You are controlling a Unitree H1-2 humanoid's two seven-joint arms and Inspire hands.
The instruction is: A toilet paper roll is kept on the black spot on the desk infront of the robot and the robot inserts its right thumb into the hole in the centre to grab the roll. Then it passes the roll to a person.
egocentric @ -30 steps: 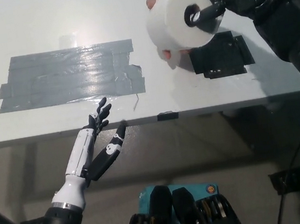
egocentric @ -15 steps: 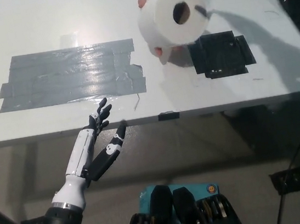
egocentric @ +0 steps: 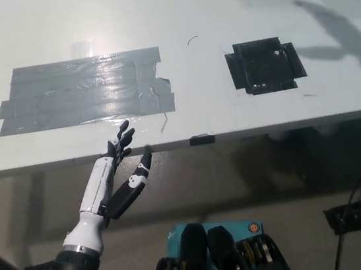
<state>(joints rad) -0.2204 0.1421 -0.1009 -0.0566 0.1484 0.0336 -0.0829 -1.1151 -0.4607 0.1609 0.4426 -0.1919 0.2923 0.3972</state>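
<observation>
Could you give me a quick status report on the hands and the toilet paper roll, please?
Left hand open, in the air near desk edge. Right hand out of view. Roll out of view; black spot bare. Nothing in the way.

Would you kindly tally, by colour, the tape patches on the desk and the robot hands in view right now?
Grey tape patch: 1
Black tape patch: 1
White left robot hand, open, below the white desk edge: 1
Black right robot hand: 0, out of view
Total: 3
</observation>
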